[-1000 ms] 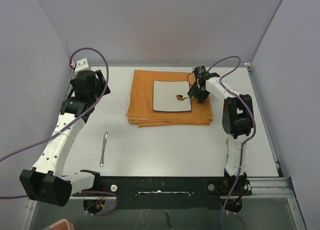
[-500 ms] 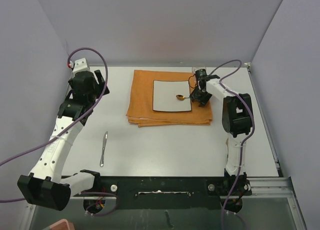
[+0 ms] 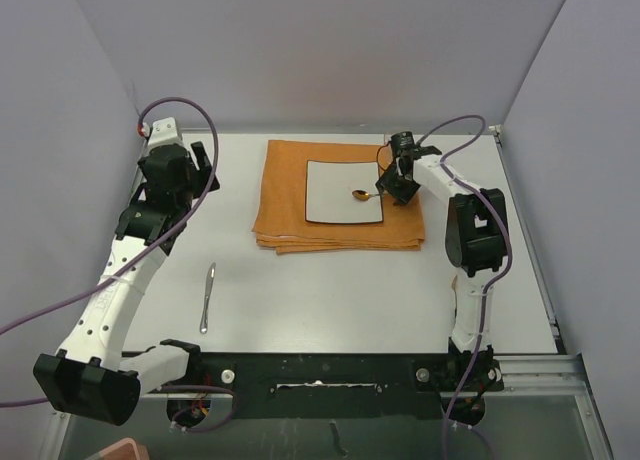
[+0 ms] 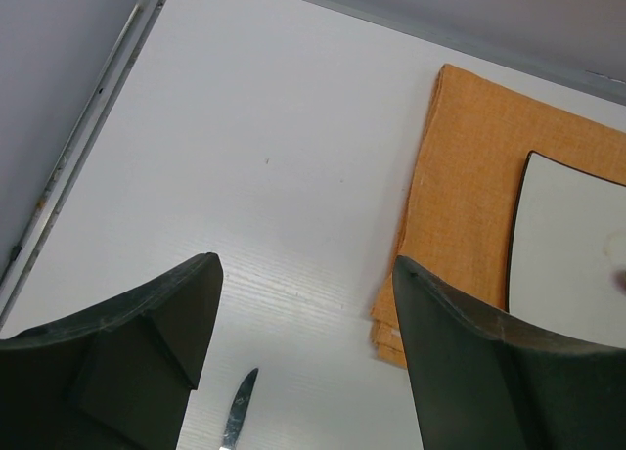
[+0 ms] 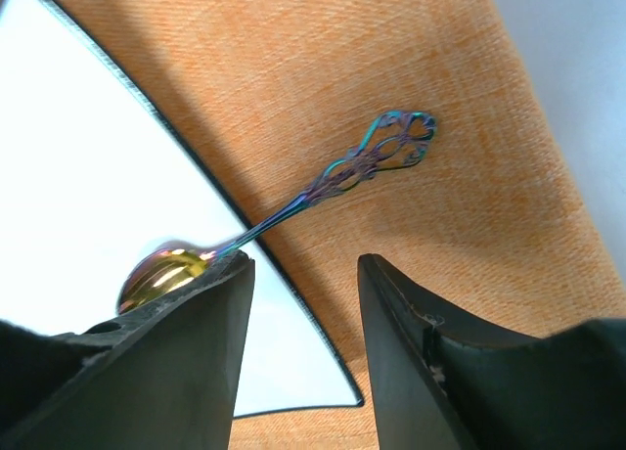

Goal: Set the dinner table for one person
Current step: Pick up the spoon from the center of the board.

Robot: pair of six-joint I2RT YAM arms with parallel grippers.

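The white dinner table (image 3: 330,290) carries a folded orange cloth (image 3: 285,215) with a square white plate (image 3: 335,192) on it. A gold-bowled spoon (image 3: 361,194) with an iridescent handle (image 5: 352,166) lies across the plate's right edge, bowl on the plate, handle on the cloth. My right gripper (image 3: 398,188) is open just above the spoon, its fingers (image 5: 176,352) astride the plate's edge, holding nothing. A silver knife (image 3: 207,296) lies on the table at the left front; its tip shows in the left wrist view (image 4: 238,411). My left gripper (image 3: 165,195) is open and empty, high above the table's left side.
Grey walls close in the table at the back and both sides. A metal rail (image 3: 530,250) runs along the table's right edge. The cloth (image 4: 469,176) and plate (image 4: 572,245) also show in the left wrist view. Purple cables loop off both arms.
My left elbow has shifted slightly toward the front. My right gripper has moved very little and stays over the spoon's handle. The spoon, plate and knife lie unmoved.
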